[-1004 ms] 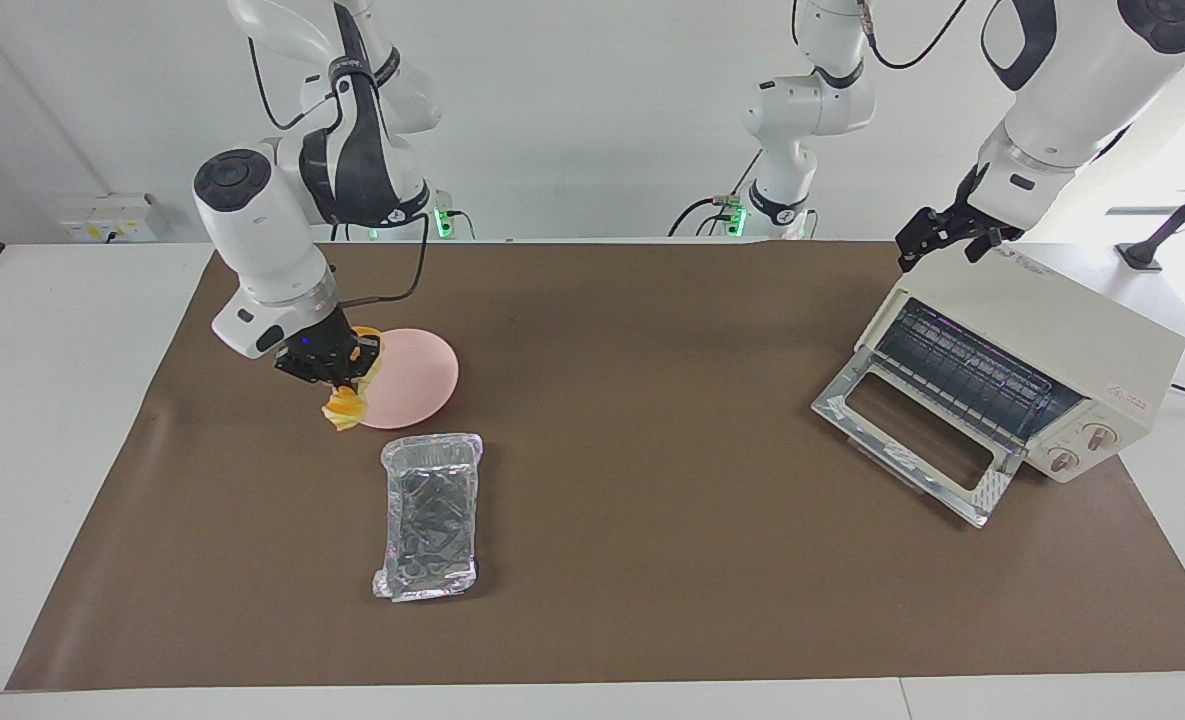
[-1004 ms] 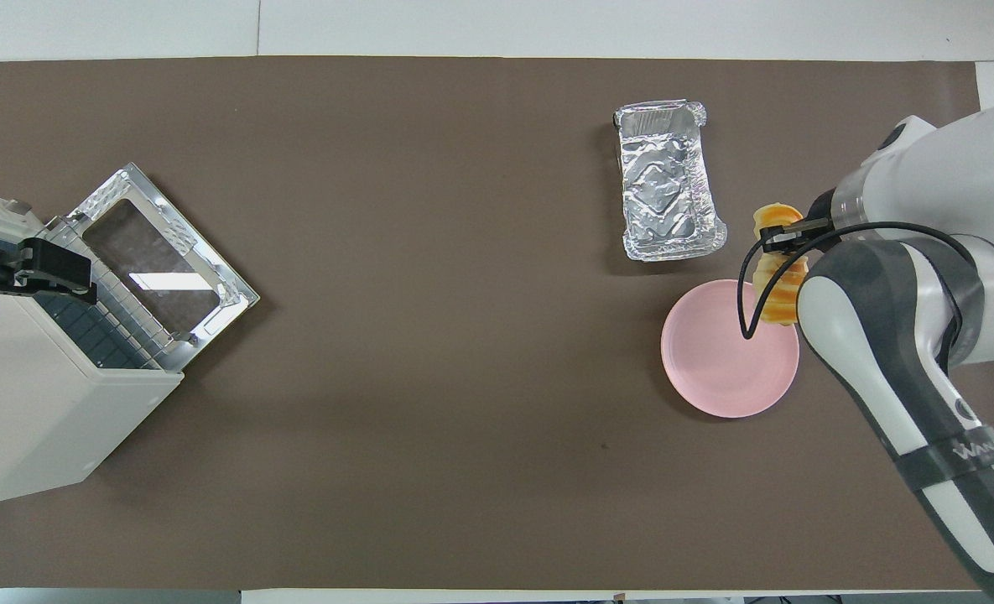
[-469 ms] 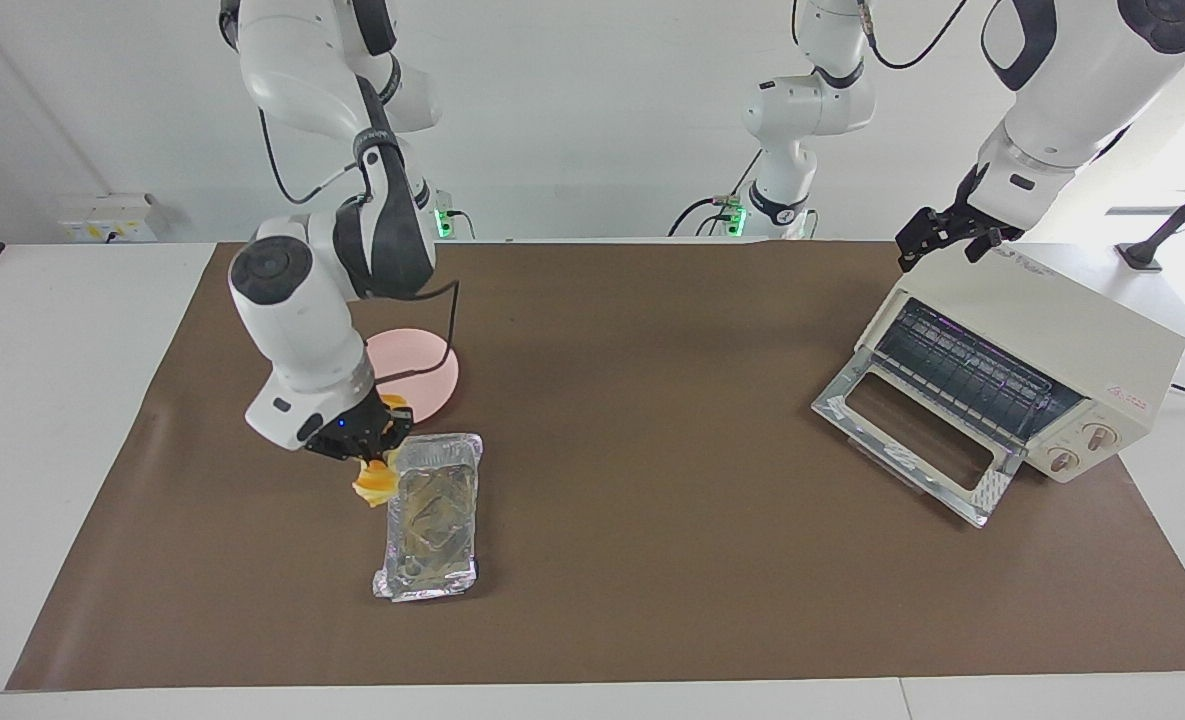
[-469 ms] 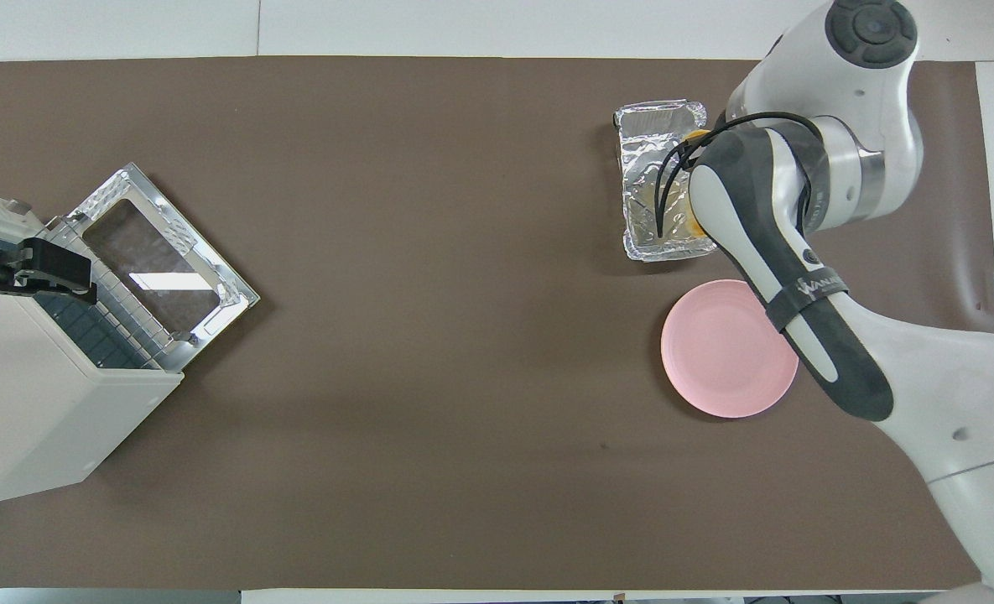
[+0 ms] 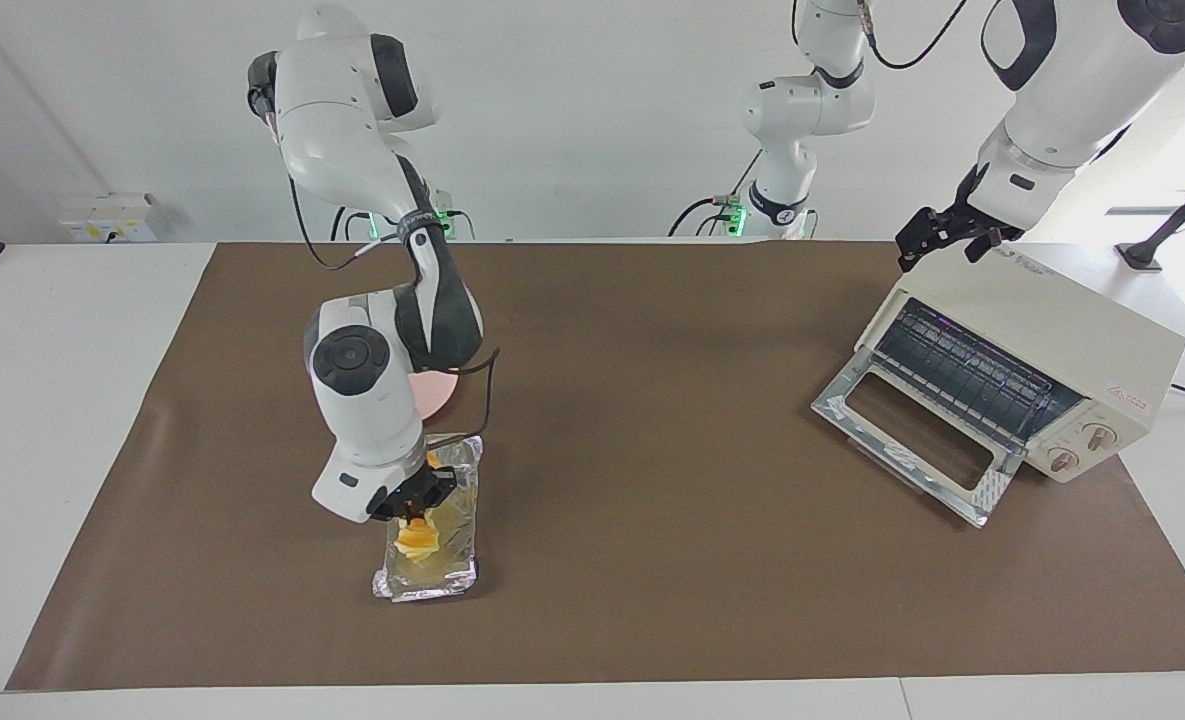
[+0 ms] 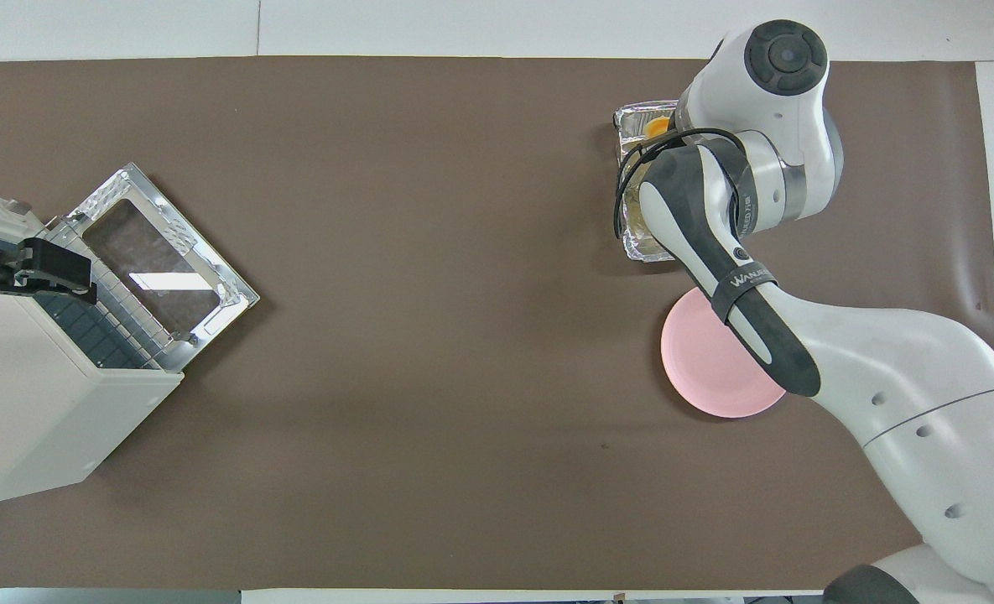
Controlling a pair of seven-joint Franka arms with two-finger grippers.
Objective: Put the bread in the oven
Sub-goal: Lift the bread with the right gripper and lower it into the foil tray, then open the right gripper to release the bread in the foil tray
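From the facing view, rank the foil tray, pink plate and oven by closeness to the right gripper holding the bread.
1. Foil tray: directly under the right gripper, which holds the bread over it.
2. Pink plate: just nearer the robots than the tray, partly hidden by the arm.
3. Oven: at the left arm's end of the table, door open.

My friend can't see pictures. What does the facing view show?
The right gripper holds the bread over the foil tray. The left gripper waits, open, above the oven, whose door hangs open.
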